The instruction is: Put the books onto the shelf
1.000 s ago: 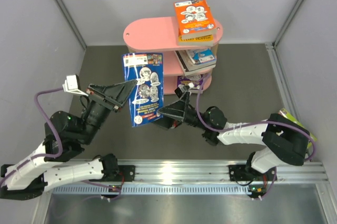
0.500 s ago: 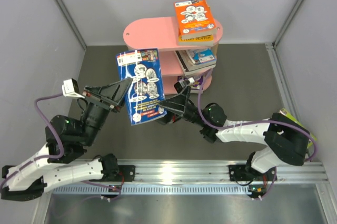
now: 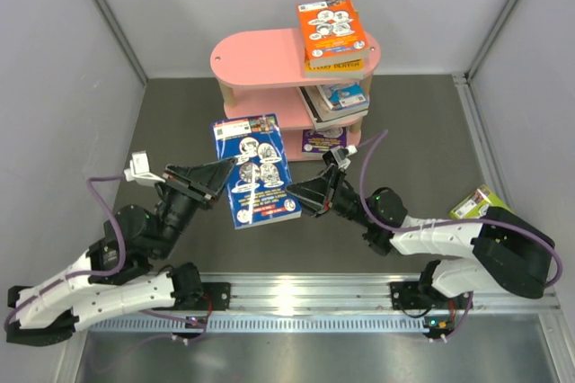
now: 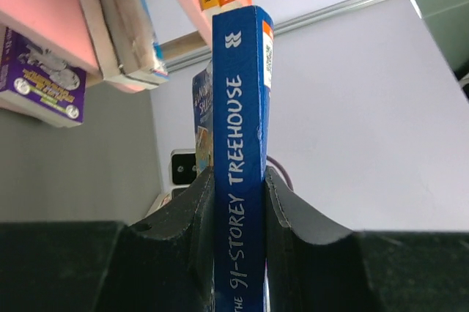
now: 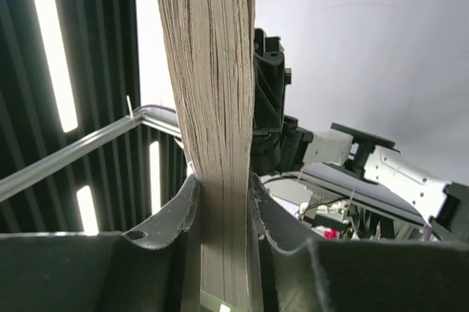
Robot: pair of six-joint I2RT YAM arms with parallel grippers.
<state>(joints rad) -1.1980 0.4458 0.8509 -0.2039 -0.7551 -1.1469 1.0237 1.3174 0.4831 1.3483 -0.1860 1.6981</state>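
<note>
A blue book (image 3: 258,170) hangs over the dark floor in front of the pink shelf (image 3: 265,55). My left gripper (image 3: 226,179) is shut on its spine (image 4: 239,151), which reads "The 91-Storey Treehouse". My right gripper (image 3: 302,195) is shut on the opposite page edge (image 5: 216,107). On the shelf's top board lies an orange book (image 3: 332,28) over a yellow-spined one. The middle board holds a small stack of books (image 3: 336,101), and a purple book (image 3: 323,140) lies on the lowest board.
A lime-green book (image 3: 476,202) lies on the floor at the right, beside the right arm's elbow. Grey walls close in the floor on the left, back and right. The metal rail (image 3: 296,293) with both arm bases runs along the near edge.
The blue book has come down and toward the near side, lying flatter. My right gripper has shut on its page edge, and the right arm has shifted right.
</note>
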